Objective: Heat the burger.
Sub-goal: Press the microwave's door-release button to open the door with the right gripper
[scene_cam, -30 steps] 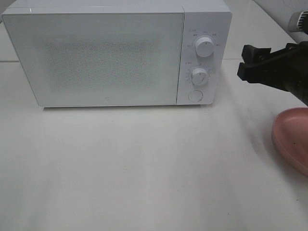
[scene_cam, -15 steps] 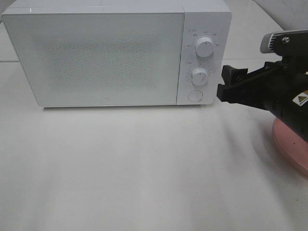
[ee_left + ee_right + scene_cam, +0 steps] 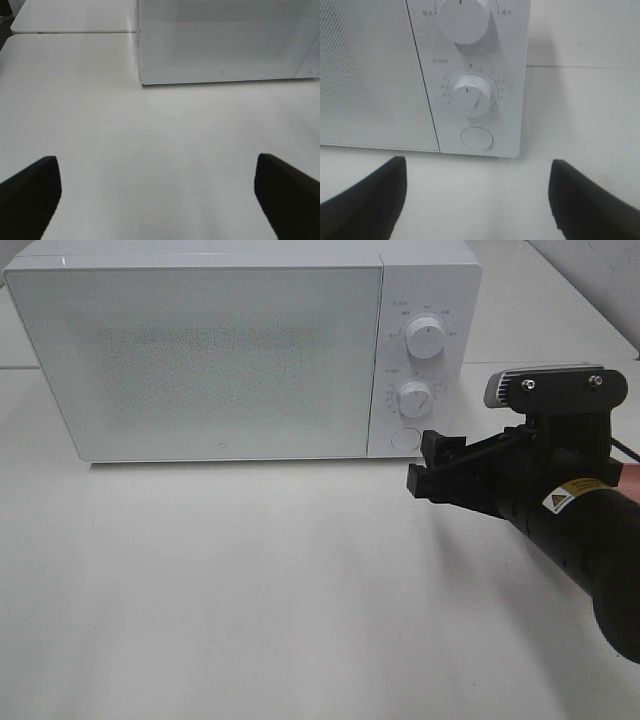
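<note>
white microwave [image 3: 240, 355], closed, faces the right jaws, spread apart like the left jaws.

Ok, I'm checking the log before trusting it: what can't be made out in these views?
Burger: in no view; the microwave door is shut and its speckled window shows nothing inside.
Pink plate: exterior high, only a sliver beside the right arm, cut by the edge.
Dial lettering: too small in exterior high; upper knob cut off in right wrist.
</note>
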